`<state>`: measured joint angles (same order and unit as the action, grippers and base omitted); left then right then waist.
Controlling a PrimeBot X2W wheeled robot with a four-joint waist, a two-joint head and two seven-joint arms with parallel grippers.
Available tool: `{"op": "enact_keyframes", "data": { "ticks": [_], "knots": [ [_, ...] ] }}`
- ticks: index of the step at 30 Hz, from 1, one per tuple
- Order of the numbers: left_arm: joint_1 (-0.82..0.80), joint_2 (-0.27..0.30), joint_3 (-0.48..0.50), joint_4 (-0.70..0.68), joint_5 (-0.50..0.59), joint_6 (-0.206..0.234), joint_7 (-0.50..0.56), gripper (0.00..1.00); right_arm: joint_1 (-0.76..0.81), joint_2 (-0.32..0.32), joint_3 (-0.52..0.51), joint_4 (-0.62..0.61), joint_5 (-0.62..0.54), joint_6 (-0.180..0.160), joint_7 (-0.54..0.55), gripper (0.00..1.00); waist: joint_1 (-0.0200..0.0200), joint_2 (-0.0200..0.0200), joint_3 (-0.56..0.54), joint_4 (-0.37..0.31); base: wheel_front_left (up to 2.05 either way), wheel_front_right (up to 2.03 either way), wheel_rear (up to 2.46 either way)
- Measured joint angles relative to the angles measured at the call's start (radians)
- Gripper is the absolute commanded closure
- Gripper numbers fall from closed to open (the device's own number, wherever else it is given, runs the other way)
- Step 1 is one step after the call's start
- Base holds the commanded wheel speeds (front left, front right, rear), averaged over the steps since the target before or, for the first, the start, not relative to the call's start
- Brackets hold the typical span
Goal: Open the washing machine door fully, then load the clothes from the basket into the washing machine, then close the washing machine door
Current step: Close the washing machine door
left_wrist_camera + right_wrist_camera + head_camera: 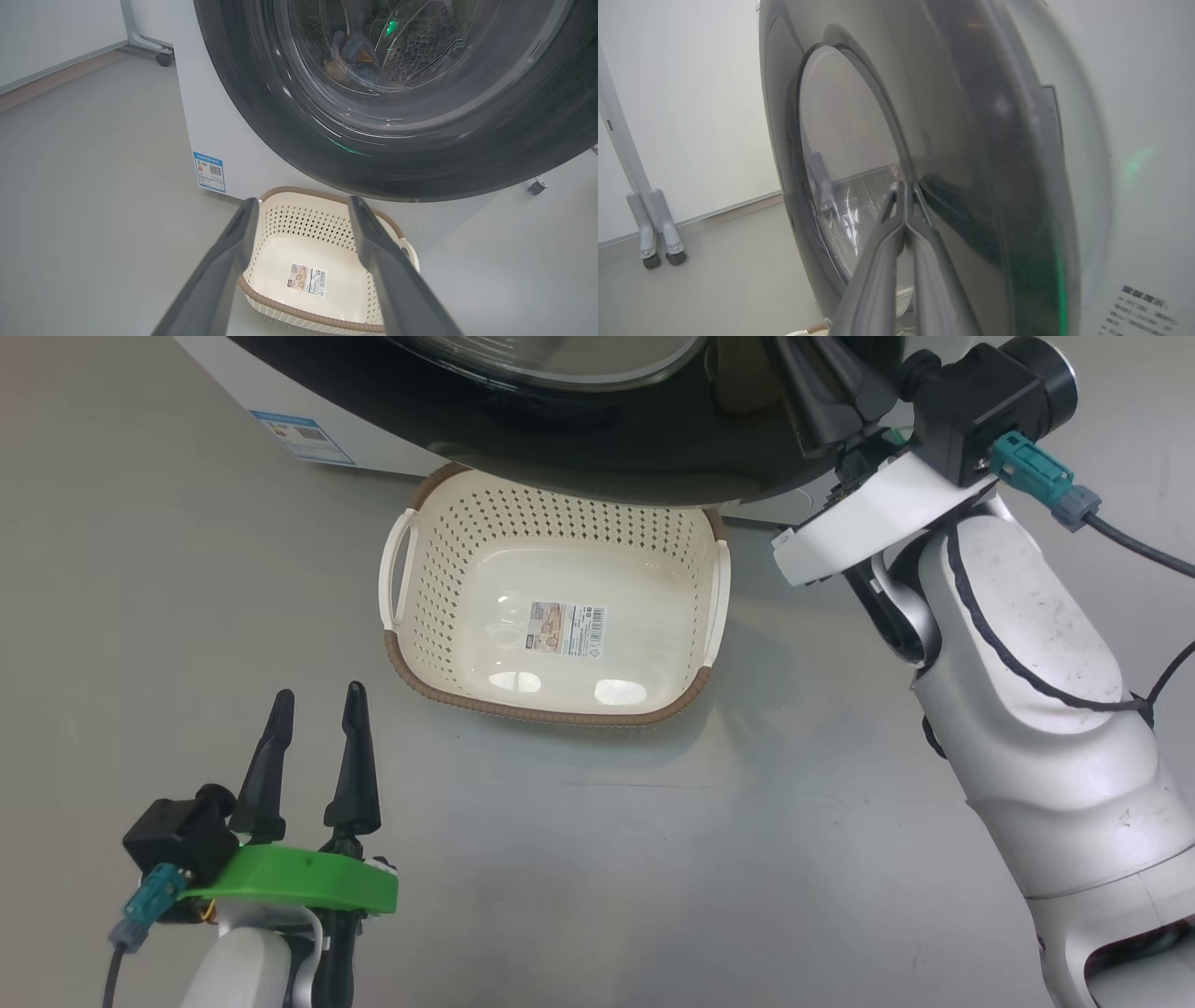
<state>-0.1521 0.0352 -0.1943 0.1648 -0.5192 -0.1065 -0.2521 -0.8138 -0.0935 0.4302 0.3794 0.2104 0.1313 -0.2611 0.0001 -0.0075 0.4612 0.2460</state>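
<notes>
The left gripper (318, 693) sits low and close, its two dark fingers spread wide with nothing between them, above the grey floor (653, 849). Just ahead of its fingertips stands the basket (551, 714), upright on the floor. In the left wrist view the basket shows framed between the two fingers, and the barcode sticker (567, 629) lies flat on its bare cream bottom. Beyond the basket, further out from this gripper, rises the white front of the washing machine (210, 116), with the small blue label (209, 171) low on it, off to the side of one finger.

The washing machine door (420, 154) hangs above and past the basket, and its glossy black rim overlaps the basket's far edge in the head view. The rim looks blurred in both wrist views, and I cannot tell whether the door is fully latched against the machine. Through its domed glass the clothes (350, 56) show as a small blue and orange-brown bundle lying inside the steel drum (420, 46).

The right gripper (906, 185) is well apart from the left one, raised to the door's face. Its fingers are pressed together and pinch nothing. Their tips lie at the black rim, just beside the edge of the glass, and appear to touch it. Off to one side of these fingers, near the wall, stands a grey wheeled frame leg (649, 224).
</notes>
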Motion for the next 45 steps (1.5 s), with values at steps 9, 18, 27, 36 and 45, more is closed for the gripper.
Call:
{"op": "enact_keyframes", "data": {
  "ticks": [9, 18, 27, 36, 45],
  "knots": [
    [-0.017, -0.001, -0.003, 0.0, 0.0, -0.004, 0.0, 0.0, -0.06, -0.021, -0.032, 0.003, -0.016, 0.0, 0.0, 1.0, 0.0, 0.0, 0.031, 0.005, 0.0, 0.0, 0.0],
    [-0.038, -0.002, -0.037, 0.007, -0.002, -0.008, 0.0, 0.0, -0.13, -0.048, -0.055, 0.077, -0.047, 0.0, 0.0, 1.0, 0.0, 0.0, 0.066, 0.029, 0.0, 0.0, 0.0],
    [-0.064, -0.003, -0.046, 0.022, -0.02, -0.009, 0.0, 0.0, -0.179, -0.05, -0.11, 0.112, -0.068, -0.003, 0.0, 1.0, 0.0, 0.0, 0.081, 0.064, 0.0, 0.0, 0.0],
    [-0.064, -0.006, -0.008, 0.045, -0.039, -0.012, 0.0, 0.0, -0.147, -0.037, -0.129, 0.123, -0.062, -0.01, 0.0, 1.0, 0.0, 0.0, 0.04, 0.054, 0.0, 0.0, 0.0],
    [-0.055, -0.007, 0.052, 0.081, -0.008, -0.013, 0.0, 0.0, 0.017, -0.032, -0.128, 0.044, -0.063, -0.019, 0.0, 0.0, 0.0, 0.0, -0.04, 0.012, 0.0, 0.0, 0.0]
  ]
}}
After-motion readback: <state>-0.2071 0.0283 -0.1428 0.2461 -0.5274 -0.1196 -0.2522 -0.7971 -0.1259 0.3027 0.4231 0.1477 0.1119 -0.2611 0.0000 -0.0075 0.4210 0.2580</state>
